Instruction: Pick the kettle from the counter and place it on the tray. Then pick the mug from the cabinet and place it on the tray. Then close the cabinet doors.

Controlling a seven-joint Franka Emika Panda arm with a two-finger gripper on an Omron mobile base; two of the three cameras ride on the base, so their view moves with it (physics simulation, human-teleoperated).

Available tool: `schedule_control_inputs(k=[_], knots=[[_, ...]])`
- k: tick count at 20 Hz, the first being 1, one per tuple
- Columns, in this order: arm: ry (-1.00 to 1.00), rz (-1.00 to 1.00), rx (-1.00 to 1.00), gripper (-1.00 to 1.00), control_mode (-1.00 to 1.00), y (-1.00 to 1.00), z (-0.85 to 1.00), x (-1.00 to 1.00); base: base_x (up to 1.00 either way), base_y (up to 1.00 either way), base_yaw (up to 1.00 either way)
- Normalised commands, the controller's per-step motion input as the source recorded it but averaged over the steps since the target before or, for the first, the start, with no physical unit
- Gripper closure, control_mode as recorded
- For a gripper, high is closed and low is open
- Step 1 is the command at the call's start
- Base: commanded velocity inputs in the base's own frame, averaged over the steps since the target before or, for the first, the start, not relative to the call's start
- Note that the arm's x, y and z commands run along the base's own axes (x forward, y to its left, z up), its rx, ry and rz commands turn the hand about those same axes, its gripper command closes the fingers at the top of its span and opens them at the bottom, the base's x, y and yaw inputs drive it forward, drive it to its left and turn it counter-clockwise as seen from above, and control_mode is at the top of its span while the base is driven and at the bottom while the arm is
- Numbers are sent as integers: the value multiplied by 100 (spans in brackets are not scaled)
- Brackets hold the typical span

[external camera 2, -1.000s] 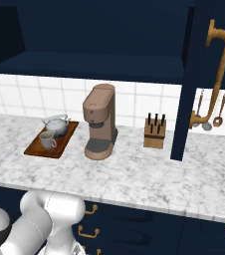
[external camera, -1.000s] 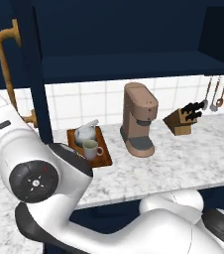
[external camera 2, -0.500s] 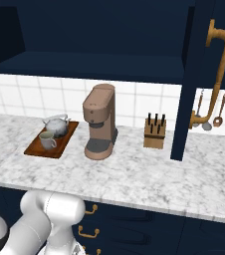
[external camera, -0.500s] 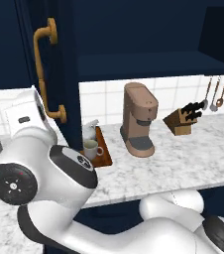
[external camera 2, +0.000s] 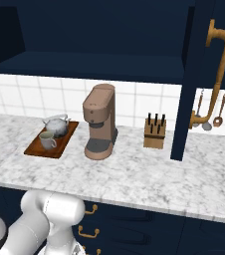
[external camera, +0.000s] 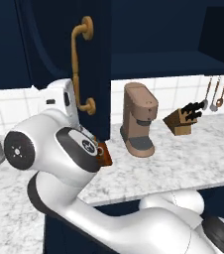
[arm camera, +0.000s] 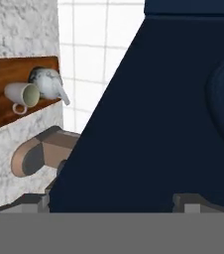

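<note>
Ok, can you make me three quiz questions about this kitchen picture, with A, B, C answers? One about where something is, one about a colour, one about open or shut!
1. Where is the mug?
A. on the tray
B. inside the cabinet
C. on top of the coffee machine

2. What colour is the coffee machine?
A. white
B. brown
C. green

3. How is the right-hand cabinet door?
A. shut flat
C. missing
B. swung open

Answers:
1 A: the mug stands on the tray beside the kettle.
2 B: its body is brown all over.
3 B: the door sticks out edge-on over the counter.
</note>
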Motion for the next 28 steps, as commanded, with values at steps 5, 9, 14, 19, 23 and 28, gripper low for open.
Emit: schedule_control_inputs(k=[5, 9, 14, 19, 23, 28], knots=[[0, -17, 2, -100, -100, -67, -6, 64, 0, 0, 0], [0, -12, 1, -100, -100, -69, -12, 70, 0, 0, 0], [0, -10, 2, -100, -100, -74, -9, 67, 0, 0, 0], [0, -2, 7, -100, -100, -74, -1, 74, 0, 0, 0], [0, 0, 11, -100, -100, -73, -2, 78, 0, 0, 0], [0, 8, 15, -100, -100, -74, -1, 68, 0, 0, 0]])
